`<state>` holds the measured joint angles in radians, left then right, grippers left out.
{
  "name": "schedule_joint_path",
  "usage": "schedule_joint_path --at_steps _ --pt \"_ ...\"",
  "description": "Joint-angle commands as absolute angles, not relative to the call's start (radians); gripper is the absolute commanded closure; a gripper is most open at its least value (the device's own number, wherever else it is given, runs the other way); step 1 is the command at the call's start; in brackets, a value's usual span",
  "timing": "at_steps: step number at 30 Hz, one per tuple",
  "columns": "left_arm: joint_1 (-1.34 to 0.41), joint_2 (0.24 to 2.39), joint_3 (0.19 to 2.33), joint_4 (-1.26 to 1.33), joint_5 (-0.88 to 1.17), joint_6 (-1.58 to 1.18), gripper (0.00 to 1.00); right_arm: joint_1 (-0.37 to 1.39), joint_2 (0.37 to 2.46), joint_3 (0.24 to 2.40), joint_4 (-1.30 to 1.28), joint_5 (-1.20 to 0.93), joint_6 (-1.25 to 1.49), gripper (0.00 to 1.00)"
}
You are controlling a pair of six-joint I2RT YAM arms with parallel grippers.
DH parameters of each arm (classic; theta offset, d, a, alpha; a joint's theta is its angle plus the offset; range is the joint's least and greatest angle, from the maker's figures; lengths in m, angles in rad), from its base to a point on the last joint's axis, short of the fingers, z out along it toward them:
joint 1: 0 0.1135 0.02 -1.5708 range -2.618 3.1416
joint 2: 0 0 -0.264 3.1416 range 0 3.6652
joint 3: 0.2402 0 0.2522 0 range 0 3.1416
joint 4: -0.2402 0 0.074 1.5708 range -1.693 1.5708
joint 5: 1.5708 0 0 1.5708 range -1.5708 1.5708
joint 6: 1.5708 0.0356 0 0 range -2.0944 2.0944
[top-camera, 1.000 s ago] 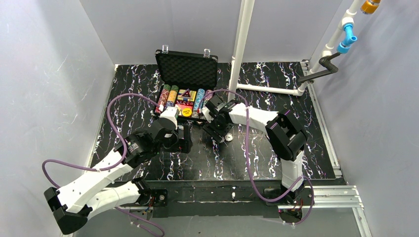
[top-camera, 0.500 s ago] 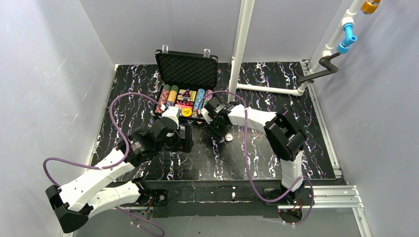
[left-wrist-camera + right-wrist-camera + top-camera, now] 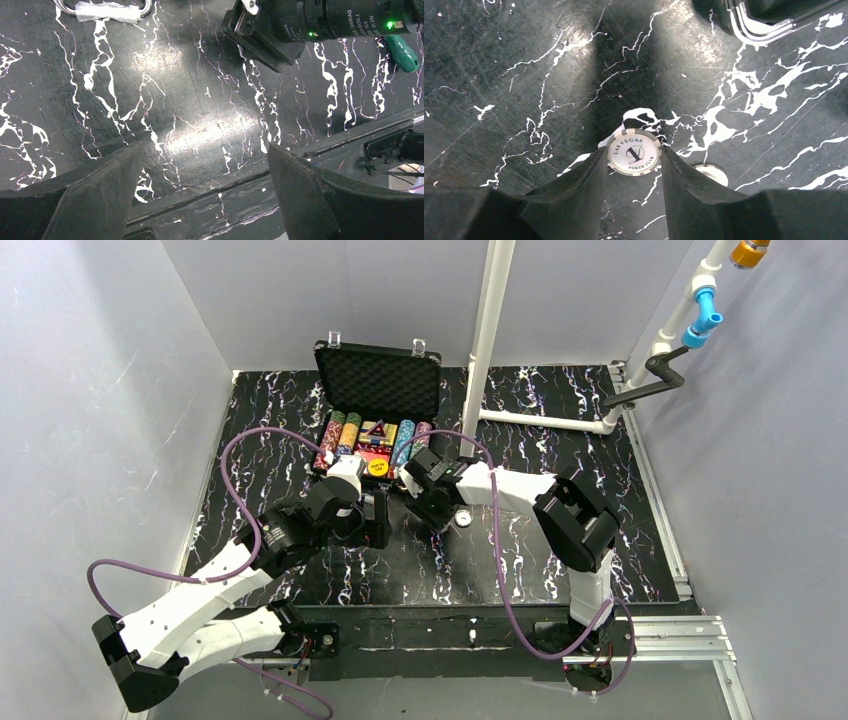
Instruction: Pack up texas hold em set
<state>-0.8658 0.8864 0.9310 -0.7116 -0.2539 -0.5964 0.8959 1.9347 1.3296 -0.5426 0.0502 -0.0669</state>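
The black foam-lined case stands open at the back, with rows of multicoloured chips, a red triangle and a yellow disc in its base. My right gripper is shut on a white "Las Vegas 1" poker chip, pinched by its edges just in front of the case; the gripper also shows in the top view. A second white chip lies on the table beside the right finger, and it also shows in the top view. My left gripper is open and empty over the table.
A green-handled screwdriver lies right of the right arm's wrist. The case's plastic-wrapped metal handle lies at the far edge of the left wrist view. A white pipe post stands beside the case. The metal front rail borders the table.
My right gripper has shifted a little to the left, toward the case's front, with the white chip in it. The second chip has stayed put. The left arm has barely moved.
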Motion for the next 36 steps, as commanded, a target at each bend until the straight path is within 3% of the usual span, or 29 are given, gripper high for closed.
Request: schedule_joint_path --at_steps 1,10,18,31,35,36 --pt "-0.861 0.875 0.970 -0.729 -0.263 -0.604 0.05 0.913 1.973 1.271 -0.542 0.050 -0.034 0.63" --pt "-0.860 0.872 0.972 -0.733 -0.266 -0.610 0.05 0.914 1.833 1.268 -0.514 0.051 -0.009 0.76" --pt "-0.859 0.876 0.971 -0.728 -0.262 -0.611 0.05 0.913 1.752 1.253 -0.534 0.129 0.014 0.79" --pt "-0.860 0.881 0.970 -0.727 -0.255 -0.606 0.05 0.809 1.762 1.215 -0.548 0.194 0.046 0.76" --pt "-0.860 0.904 0.983 -0.719 -0.247 -0.598 0.04 0.798 1.813 1.229 -0.543 0.140 0.029 0.68" --pt "-0.861 0.910 0.988 -0.718 -0.246 -0.594 0.04 0.797 1.828 1.227 -0.543 0.157 0.026 0.63"
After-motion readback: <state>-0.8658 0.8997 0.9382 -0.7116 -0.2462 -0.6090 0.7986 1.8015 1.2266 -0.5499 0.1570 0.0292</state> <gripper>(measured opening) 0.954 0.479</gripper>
